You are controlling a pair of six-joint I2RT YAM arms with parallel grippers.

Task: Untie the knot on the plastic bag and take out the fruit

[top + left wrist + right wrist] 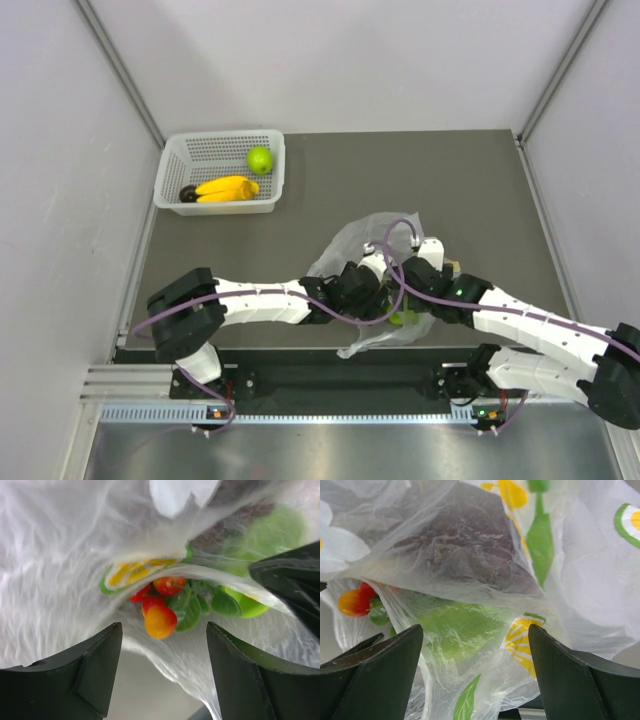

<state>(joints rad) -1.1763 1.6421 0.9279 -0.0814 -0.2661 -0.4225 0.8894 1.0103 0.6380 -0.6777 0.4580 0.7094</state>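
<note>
The plastic bag lies crumpled near the table's front edge, with both grippers pushed into it. My left gripper is open; small orange-red fruits with green leaves hang just beyond its fingertips, and a green fruit sits to their right. My right gripper is open too, with loose bag film between its fingers. Behind that film are the green fruit and a dark purple grape bunch. I cannot make out the knot.
A white perforated basket stands at the back left, holding a green apple, yellow bananas and a small dark fruit. White walls close in the table on three sides.
</note>
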